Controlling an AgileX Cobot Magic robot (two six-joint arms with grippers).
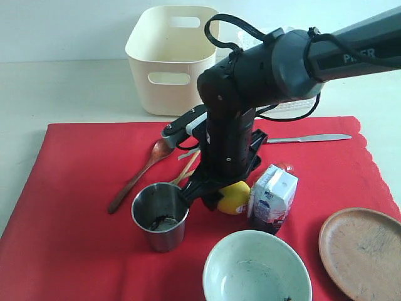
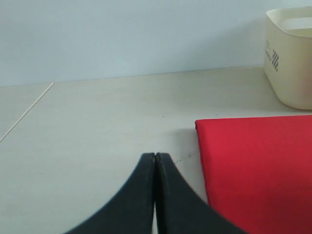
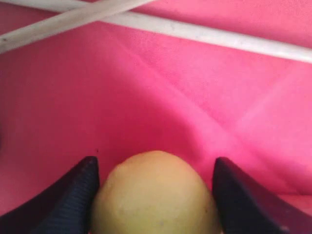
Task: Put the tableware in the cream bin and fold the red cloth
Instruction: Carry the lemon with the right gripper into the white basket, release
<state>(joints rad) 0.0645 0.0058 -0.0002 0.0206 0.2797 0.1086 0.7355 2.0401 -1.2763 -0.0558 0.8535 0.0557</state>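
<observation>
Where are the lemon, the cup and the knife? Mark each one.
lemon (image 3: 156, 195), right wrist view, middle of its yellow skin.
cup (image 1: 161, 238), exterior view, outer steel wall.
knife (image 1: 313, 138), exterior view, middle of the blade.

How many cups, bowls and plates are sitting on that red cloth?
3. A steel cup stands left of the lemon, a pale bowl sits at the near edge, and a brown plate lies at the near right. The arm may hide others behind it.
</observation>
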